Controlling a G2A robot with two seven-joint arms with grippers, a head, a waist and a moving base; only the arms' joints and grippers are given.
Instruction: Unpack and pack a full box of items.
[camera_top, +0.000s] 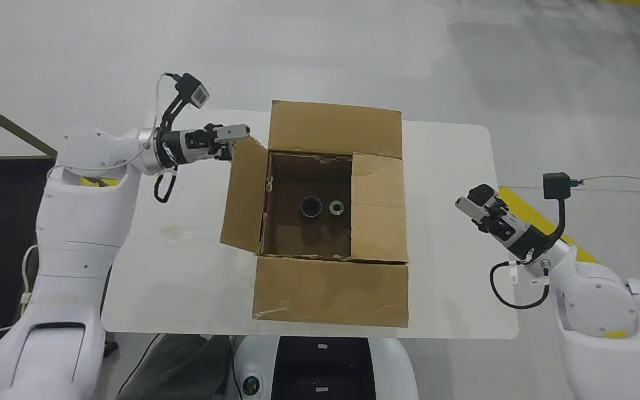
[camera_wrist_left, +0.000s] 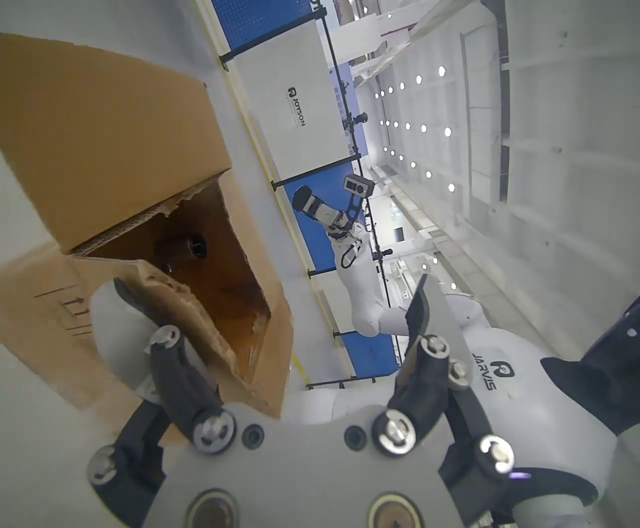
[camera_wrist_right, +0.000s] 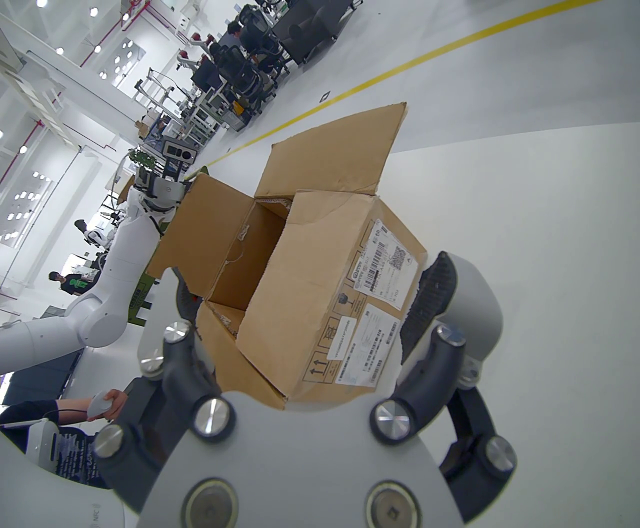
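The cardboard box (camera_top: 330, 290) sits mid-table (camera_top: 450, 150) with its right flap folded inward over the opening and 2 dark cylindrical items (camera_top: 312, 208) on its floor. The left gripper (camera_top: 232, 138) is wide open and empty, with one finger just beside the left flap's far edge. The right gripper (camera_top: 472, 204) is also spread and empty, well apart from the box, near the table's right edge.

The room is very bright. Rows of small round lamps (camera_wrist_left: 419, 80) shine down from the high ceiling, and some make little glowing spots. The white table (camera_top: 450, 180) looks pale and a bit washed out. Shadows on it are soft and faint. The inside of the box (camera_top: 330, 290) is dark and shady. In both wrist views, straight lines bend near the edges.
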